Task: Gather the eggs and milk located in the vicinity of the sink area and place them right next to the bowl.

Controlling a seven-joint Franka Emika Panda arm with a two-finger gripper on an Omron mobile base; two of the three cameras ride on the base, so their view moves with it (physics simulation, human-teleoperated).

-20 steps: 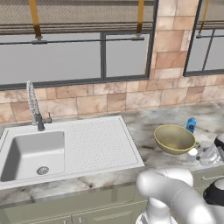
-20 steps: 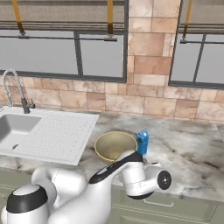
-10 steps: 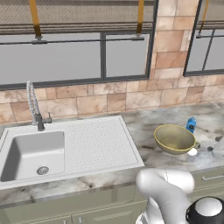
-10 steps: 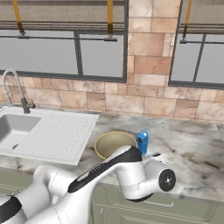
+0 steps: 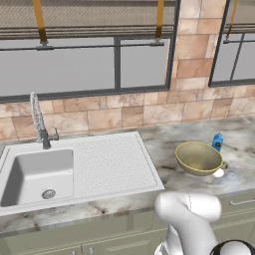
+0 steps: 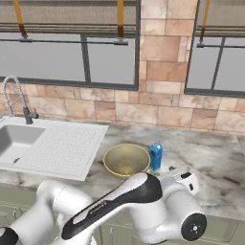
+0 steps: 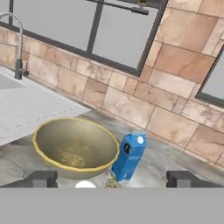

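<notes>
On the marbled surface (image 5: 164,144) to the right of the sink area (image 5: 74,167), the bowl (image 5: 198,158) sits upright with its lighter rim facing up, well clear of the ribbed drainboard. The milk (image 5: 217,141) stands upright just behind and to the right of the bowl in the left base view; in the right base view the same blue carton (image 6: 155,155) sits close against the bowl's (image 6: 126,159) right side, and the hand view shows the carton (image 7: 128,156) close beside the bowl's (image 7: 74,146) wall, whether touching cannot be told. One of the eggs (image 5: 218,173) lies on the surface at the bowl's front right edge; in the hand view it shows as a small white round shape (image 7: 85,185) low in the frame, just in front of the bowl. The tool (image 7: 111,179) is released, its two dark fingertips (image 7: 40,179) spread wide apart with nothing between them, pointed toward the bowl and carton from the front. The steel coil faucet (image 5: 38,119) rises behind the middle of the basin, below the tiled wall and windows.
</notes>
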